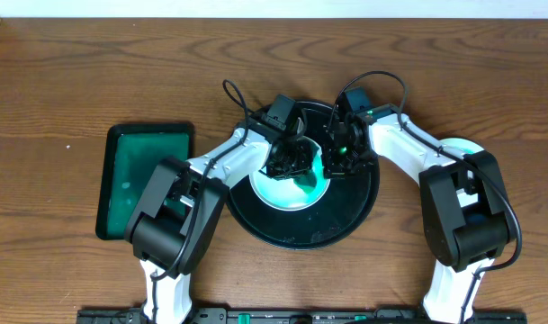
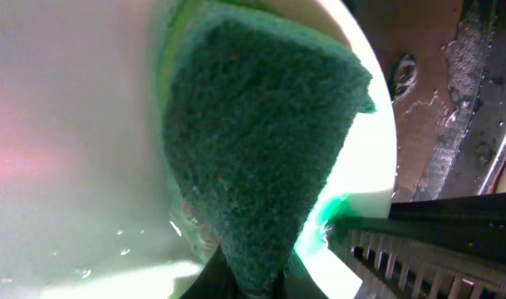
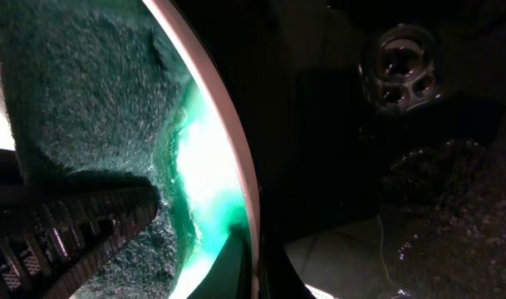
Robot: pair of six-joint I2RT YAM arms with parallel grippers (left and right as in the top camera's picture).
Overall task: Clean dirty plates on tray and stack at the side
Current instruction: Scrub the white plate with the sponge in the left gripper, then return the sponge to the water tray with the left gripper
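Overhead view of a wooden table [image 1: 67, 72] with a round black tray [image 1: 345, 225] in the middle and one pale plate [image 1: 287, 196] lying flat inside it, toward the tray's left. Both arms reach in from the near side and meet over the plate. The left gripper [image 1: 290, 166] is closed narrow on a dark green sponge [image 2: 261, 141], whose rough face is turned up, away from the plate's wet, glossy surface near its right rim. The right gripper [image 1: 345, 160] is closed at the plate's right edge; whether it pinches the rim or only rests against it is hard to tell. The step in hand looks like scrubbing. To do it well, the sponge should lie flat, sweep across the centre where smears gather, and press lightly so the plate does not skid on the slick tray, with the right gripper bracing the rim. A dark green tray [image 1: 143, 180] sits to the left, apart
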